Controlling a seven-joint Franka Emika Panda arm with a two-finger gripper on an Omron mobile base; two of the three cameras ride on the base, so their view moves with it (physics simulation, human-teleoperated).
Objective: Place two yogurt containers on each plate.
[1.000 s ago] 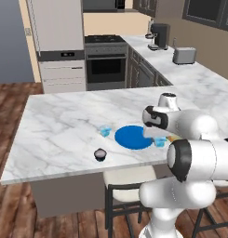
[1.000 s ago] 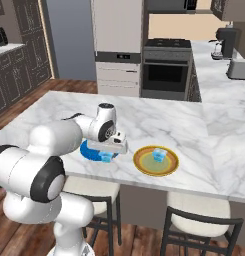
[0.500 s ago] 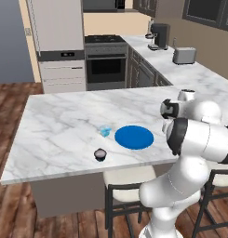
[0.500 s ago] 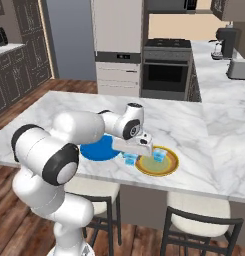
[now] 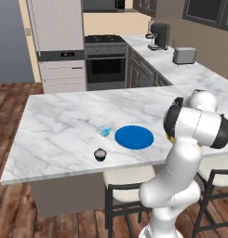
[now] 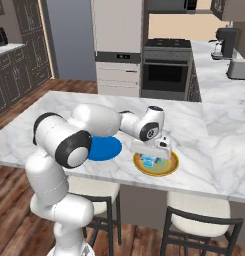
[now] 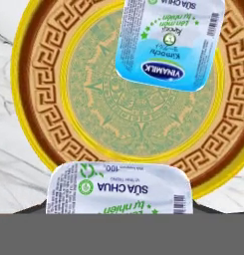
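Blue plate (image 5: 134, 137) on marble counter (image 5: 59, 130) — pale blue cup (image 5: 105, 131), dark cup (image 5: 100, 154) nearby

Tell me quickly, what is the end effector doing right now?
End effector: closed on a yogurt cup, above the yellow plate.

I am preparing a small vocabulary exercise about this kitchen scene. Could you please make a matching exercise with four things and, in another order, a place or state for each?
Things:
1. blue plate
2. yellow-rimmed plate
3. dark yogurt cup
4. yogurt cup in the fingers

Places or states:
a. alone on the marble, near the counter's front edge
b. bare, nothing on it
c. held above the patterned plate
d. one yogurt cup already lies on it

Pairs: 1-b, 2-d, 3-a, 4-c
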